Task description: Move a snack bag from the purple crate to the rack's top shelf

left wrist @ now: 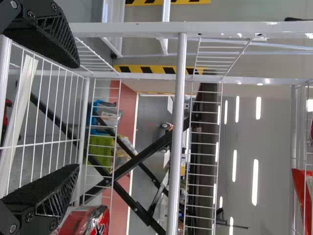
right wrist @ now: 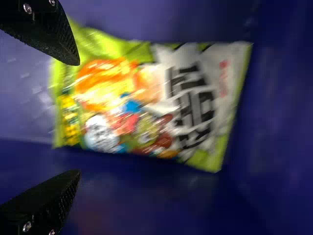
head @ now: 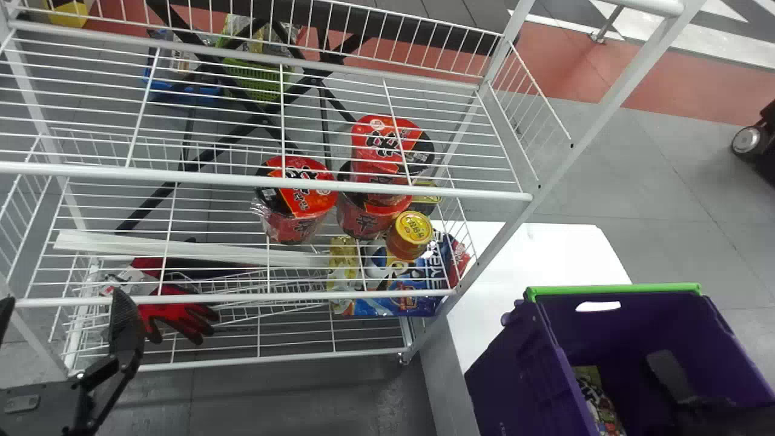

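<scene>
In the head view my right gripper [head: 669, 369] is down inside the purple crate [head: 511, 372], beside the snack bag [head: 596, 402], which lies toward the crate's left side. The right wrist view has the green and white snack bag [right wrist: 146, 105] lying ahead of the right gripper [right wrist: 76, 119], whose two fingers stand apart, not closed on it. The rack's upper shelf [head: 181, 173] is white wire. My left gripper [head: 63, 315] stands open at the rack's lower left front; in the left wrist view the left gripper [left wrist: 78, 116] has nothing between its fingers.
Red noodle packs [head: 296, 194], a yellow-lidded can [head: 412, 229] and blue packages [head: 399, 297] are on the rack below the upper shelf. Red gloves [head: 175, 309] hang near the left gripper. The crate stands on a white table [head: 545, 254], right of the rack's post [head: 581, 145].
</scene>
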